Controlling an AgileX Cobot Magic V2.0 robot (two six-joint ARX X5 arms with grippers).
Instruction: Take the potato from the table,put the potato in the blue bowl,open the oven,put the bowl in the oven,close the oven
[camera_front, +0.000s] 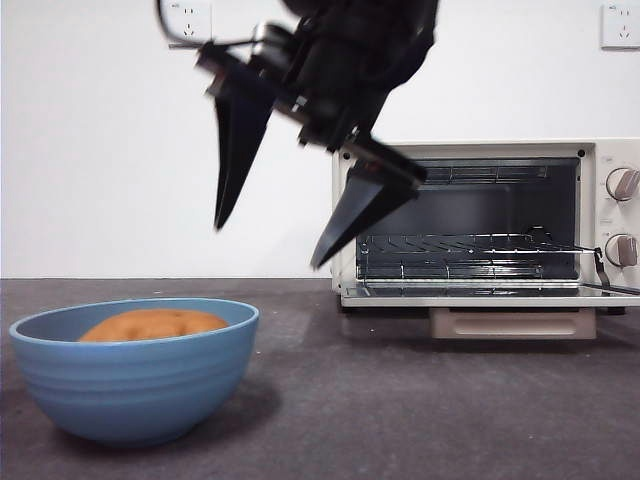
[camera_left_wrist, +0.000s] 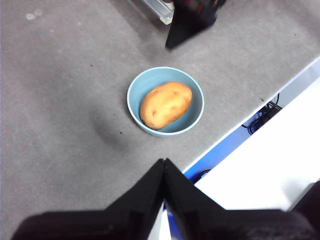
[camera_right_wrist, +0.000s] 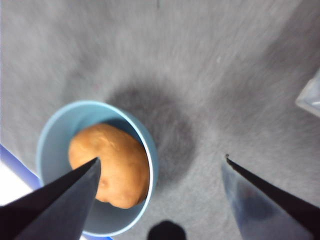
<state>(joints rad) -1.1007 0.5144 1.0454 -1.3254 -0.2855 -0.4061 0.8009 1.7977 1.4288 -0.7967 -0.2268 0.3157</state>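
The orange-brown potato (camera_front: 152, 324) (camera_left_wrist: 165, 104) (camera_right_wrist: 111, 165) lies inside the blue bowl (camera_front: 130, 385) (camera_left_wrist: 150, 82) (camera_right_wrist: 55, 145), which stands on the table at the front left. My right gripper (camera_front: 269, 245) (camera_right_wrist: 162, 159) hangs open in the air between the bowl and the oven (camera_front: 610, 220), one jaw over the bowl's edge, holding nothing. The oven's door (camera_front: 490, 296) lies folded down and open, the wire rack showing inside. My left gripper (camera_left_wrist: 164, 161) is shut and empty, high above the table's near edge, well away from the bowl.
The dark grey table (camera_front: 400, 400) spreads between bowl and oven. The beige handle (camera_front: 512, 323) of the lowered door juts toward the front. In the left wrist view, the table's edge with white floor and cables (camera_left_wrist: 260, 120) lies just past the bowl.
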